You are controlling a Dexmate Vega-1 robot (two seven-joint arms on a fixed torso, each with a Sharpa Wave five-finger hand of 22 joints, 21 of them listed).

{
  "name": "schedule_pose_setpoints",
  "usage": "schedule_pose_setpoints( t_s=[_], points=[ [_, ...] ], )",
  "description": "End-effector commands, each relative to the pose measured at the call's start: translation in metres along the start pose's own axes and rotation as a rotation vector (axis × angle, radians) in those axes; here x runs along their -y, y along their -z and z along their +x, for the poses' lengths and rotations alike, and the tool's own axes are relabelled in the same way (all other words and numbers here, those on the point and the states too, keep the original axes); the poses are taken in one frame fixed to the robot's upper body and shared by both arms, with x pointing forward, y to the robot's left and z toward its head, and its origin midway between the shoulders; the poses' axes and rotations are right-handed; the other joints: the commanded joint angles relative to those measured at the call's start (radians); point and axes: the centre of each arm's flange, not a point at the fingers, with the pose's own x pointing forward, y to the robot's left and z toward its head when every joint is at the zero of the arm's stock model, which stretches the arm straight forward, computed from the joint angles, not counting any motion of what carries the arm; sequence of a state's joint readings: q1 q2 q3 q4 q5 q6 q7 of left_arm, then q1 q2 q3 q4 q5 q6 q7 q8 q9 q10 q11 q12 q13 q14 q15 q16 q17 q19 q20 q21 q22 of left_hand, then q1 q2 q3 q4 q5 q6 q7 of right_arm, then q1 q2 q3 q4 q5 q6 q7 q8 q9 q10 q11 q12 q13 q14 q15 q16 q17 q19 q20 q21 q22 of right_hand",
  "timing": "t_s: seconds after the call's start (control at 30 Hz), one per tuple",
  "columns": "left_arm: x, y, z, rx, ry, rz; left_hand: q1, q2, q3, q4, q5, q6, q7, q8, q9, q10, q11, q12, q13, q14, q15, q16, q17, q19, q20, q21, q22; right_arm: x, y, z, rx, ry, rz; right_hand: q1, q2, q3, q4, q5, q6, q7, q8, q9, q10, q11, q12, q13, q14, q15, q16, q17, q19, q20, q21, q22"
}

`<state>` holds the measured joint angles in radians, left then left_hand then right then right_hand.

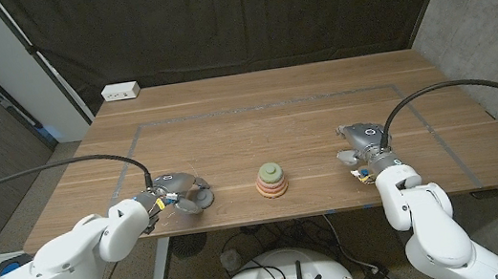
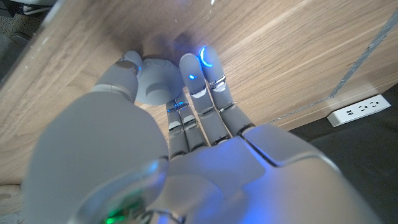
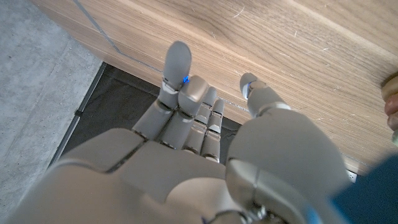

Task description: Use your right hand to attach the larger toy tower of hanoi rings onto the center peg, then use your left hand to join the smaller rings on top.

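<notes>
The stack of pastel toy rings, widest orange ring at the base and green ring on top (image 1: 271, 181), stands near the front edge of the wooden table (image 1: 274, 107), midway between both hands. The left hand (image 1: 179, 192) rests on the table well left of the stack, fingers around a grey toy piece. The right hand (image 1: 362, 151) sits well right of it, fingers apart, holding nothing.

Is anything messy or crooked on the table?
Nothing stands out. The ring stack sits neat and upright at the table's middle near the front edge, biggest ring at the bottom. The left hand has a grey toy piece between its thumb and fingers, and the right hand holds nothing.
</notes>
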<state>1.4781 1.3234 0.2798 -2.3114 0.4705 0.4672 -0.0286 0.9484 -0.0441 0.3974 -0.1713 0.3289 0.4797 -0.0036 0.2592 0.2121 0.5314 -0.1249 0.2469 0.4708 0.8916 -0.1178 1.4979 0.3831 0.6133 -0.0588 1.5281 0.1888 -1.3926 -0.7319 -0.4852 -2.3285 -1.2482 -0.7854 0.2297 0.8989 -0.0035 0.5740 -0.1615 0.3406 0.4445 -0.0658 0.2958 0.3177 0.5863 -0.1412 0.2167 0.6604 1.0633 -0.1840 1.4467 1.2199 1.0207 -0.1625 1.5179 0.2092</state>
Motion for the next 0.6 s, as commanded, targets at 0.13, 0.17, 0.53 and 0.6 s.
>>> schedule_pose_setpoints(
  t_s=[0.13,0.17,0.53,0.6],
  points=[
    [0.0029,-0.0016,-0.0009,-0.010,-0.027,-0.021,0.017,0.000,0.009,0.001,0.006,0.032,-0.004,0.014,0.005,0.045,-0.004,0.017,0.009,0.015,-0.101,0.004,-0.001,0.015,-0.133,0.009,0.006,-0.0043,0.0030,0.0004,-0.002,0.003,0.011,-0.001,0.002,0.007,0.001,0.006,0.010,0.001,0.003,0.003,0.008,0.005,-0.005,0.002,0.005,-0.033,0.005,0.005,0.001,-0.057,0.005,0.002],
    [0.0031,-0.0016,-0.0008,-0.009,-0.027,-0.023,0.019,0.001,0.009,0.002,0.006,0.043,-0.003,0.018,0.006,0.055,-0.006,0.020,0.011,0.021,-0.102,0.008,0.001,0.019,-0.135,0.011,0.006,-0.0043,0.0029,0.0003,-0.001,0.003,0.011,-0.002,0.002,0.007,0.001,0.006,0.011,0.002,0.003,0.003,0.008,0.004,-0.005,0.002,0.005,-0.033,0.006,0.005,0.001,-0.057,0.005,0.002],
    [0.0031,0.0018,0.0000,-0.012,-0.052,-0.042,0.043,0.011,0.013,0.000,0.008,0.103,-0.011,0.040,0.014,0.128,-0.022,0.038,0.024,0.050,-0.102,0.019,0.006,0.048,-0.145,0.019,0.007,-0.0003,0.0011,0.0002,-0.005,0.008,0.006,-0.003,0.004,0.008,0.000,0.009,0.012,0.003,0.003,0.003,0.009,0.005,-0.006,0.002,-0.001,-0.034,0.000,-0.001,0.001,-0.057,0.004,0.001],
    [0.0020,0.0025,-0.0003,-0.013,-0.057,-0.043,0.047,0.012,0.014,0.000,0.009,0.109,-0.011,0.042,0.015,0.134,-0.021,0.039,0.026,0.053,-0.102,0.019,0.005,0.051,-0.146,0.020,0.008,0.0007,0.0007,0.0003,-0.005,0.010,0.004,-0.003,0.004,0.008,0.000,0.009,0.012,0.003,0.003,0.003,0.008,0.005,-0.006,0.003,0.001,-0.034,0.002,0.000,0.000,-0.057,0.004,0.000]
  ],
)
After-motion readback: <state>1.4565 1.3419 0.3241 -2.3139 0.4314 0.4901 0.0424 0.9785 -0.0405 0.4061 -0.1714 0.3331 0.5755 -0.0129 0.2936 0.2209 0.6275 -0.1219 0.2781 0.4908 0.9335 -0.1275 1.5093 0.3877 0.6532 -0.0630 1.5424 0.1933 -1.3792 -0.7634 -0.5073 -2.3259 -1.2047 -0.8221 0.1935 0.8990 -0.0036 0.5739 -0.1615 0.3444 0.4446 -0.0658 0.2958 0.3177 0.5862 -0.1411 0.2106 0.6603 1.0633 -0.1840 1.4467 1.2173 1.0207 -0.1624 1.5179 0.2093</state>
